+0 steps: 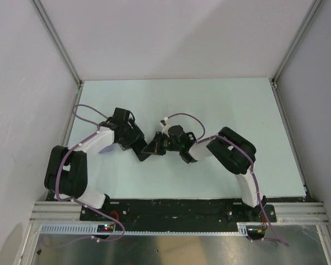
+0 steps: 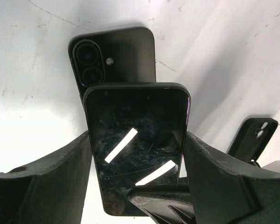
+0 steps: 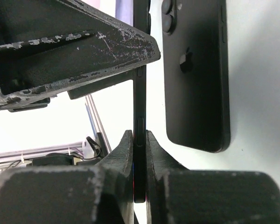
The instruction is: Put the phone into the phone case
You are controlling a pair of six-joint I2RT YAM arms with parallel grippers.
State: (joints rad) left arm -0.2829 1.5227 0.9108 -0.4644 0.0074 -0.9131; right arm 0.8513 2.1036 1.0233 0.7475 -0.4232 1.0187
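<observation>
Left gripper [image 2: 136, 154]: my jaws stand wide, clamped on the long edges of the phone [image 2: 130, 112], with its screen facing my wrist.
Right gripper [image 3: 139, 140]: closed almost fully, pinching the phone across its thin side.
Phone: centre of the top view, held between both grippers.

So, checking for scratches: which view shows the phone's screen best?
Left wrist: the phone faces it screen-on. Right wrist sees only its edge, pinched in the right hand; from above it is barely visible.
</observation>
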